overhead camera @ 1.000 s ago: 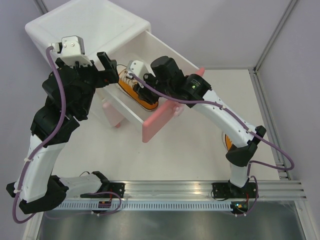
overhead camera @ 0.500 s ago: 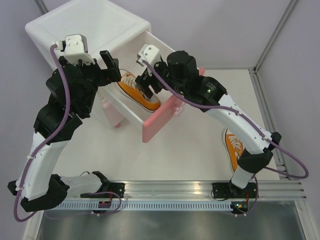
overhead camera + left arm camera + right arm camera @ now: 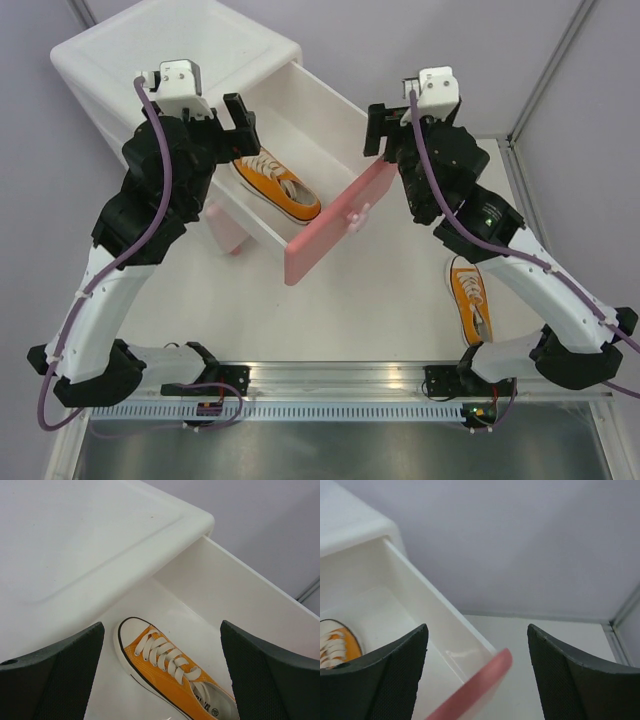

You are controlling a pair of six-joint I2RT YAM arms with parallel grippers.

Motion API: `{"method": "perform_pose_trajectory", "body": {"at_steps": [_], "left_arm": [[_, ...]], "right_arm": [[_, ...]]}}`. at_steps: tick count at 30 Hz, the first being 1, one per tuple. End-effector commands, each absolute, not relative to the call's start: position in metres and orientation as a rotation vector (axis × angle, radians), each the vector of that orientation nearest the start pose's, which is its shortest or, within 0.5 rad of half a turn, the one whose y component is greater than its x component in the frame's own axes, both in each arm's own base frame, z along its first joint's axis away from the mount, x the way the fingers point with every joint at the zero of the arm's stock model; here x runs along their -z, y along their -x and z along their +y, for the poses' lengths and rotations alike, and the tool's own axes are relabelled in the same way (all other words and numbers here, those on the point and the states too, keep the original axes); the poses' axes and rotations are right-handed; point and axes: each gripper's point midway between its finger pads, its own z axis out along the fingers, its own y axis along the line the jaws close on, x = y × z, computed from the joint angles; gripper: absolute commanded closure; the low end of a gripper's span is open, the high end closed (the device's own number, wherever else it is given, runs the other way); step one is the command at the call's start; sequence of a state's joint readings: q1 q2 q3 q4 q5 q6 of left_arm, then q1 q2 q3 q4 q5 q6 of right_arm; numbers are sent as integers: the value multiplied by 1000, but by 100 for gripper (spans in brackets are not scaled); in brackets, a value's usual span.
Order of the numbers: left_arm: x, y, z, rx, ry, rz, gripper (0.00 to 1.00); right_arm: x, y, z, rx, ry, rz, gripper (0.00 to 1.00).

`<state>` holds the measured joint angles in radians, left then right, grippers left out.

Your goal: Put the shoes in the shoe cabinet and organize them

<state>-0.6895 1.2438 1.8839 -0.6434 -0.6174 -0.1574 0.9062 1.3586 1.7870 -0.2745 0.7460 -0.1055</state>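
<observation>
Orange sneaker [image 3: 277, 184] inside open drawer [image 3: 335, 120]

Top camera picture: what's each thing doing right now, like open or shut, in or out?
shoe cabinet: standing, one drawer out.
drawer: pulled open.
orange shoe in the drawer: sole down, lying free.
other orange shoe: on the table by the right arm, not put away.
left gripper: open, empty.
right gripper: open, empty.
</observation>
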Motion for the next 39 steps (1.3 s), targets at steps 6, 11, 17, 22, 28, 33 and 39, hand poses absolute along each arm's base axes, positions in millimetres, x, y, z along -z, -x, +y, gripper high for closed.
{"method": "perform_pose_trajectory", "body": {"at_steps": [6,11,17,22,28,33,39], "left_arm": [[-530,-310,-140,237,33,1524,0],[-525,-314,-147,250,18,1529,0],[-519,-319,-155,264,-6,1537,0],[-514,-321,-158,269,-22,1547,0],[-510,-322,-163,284,-35,1555,0],[-504,-320,-162,294,-29,1570,0],[-501,-320,-162,288,-35,1578,0]], "right_arm": [[-393,-292,84,78,-533,1732,18],[-300,-267,53,117,-711,1960,19],[-212,-247,36,120,-876,2185,19],[-154,-244,18,88,-1062,2292,19],[-104,-227,12,120,-1142,2426,19],[-78,-212,6,152,-1175,2491,20],[-64,-207,1,158,-1227,2519,19]]}}
